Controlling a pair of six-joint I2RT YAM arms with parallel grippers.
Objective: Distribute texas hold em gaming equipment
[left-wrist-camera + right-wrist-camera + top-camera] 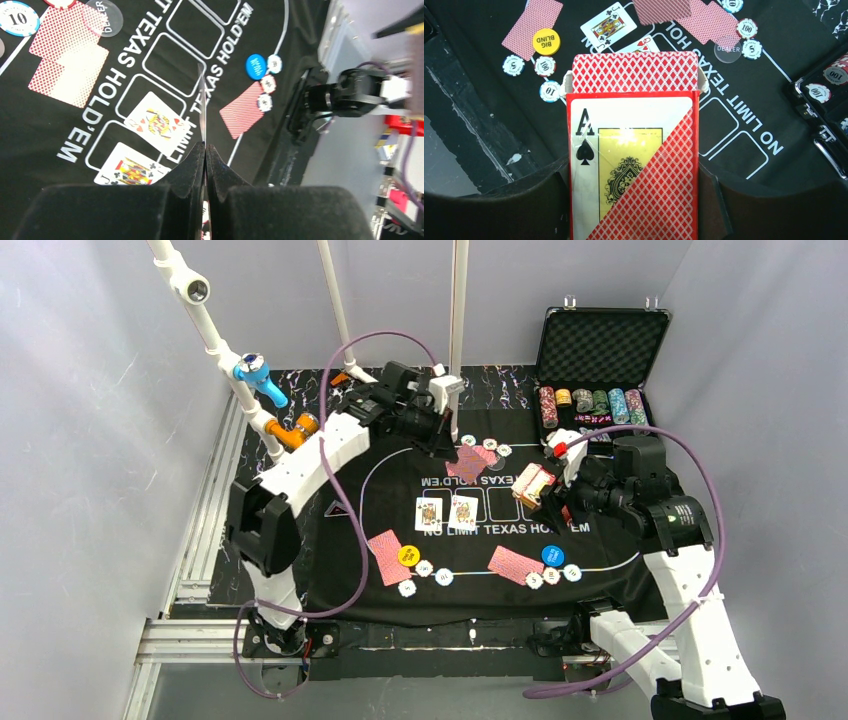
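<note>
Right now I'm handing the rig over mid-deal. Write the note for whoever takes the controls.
Left gripper: shut on what looks like one card, seen edge-on, over the mat.
Right gripper: holding the red deck box.
Done: three seats each have face-down cards, a disc and three chips: yellow disc near left, blue disc near right, dealer disc far side. Jack and queen lie face-up in two board boxes.
Left: three board boxes are empty; the held card probably goes there next.
</note>
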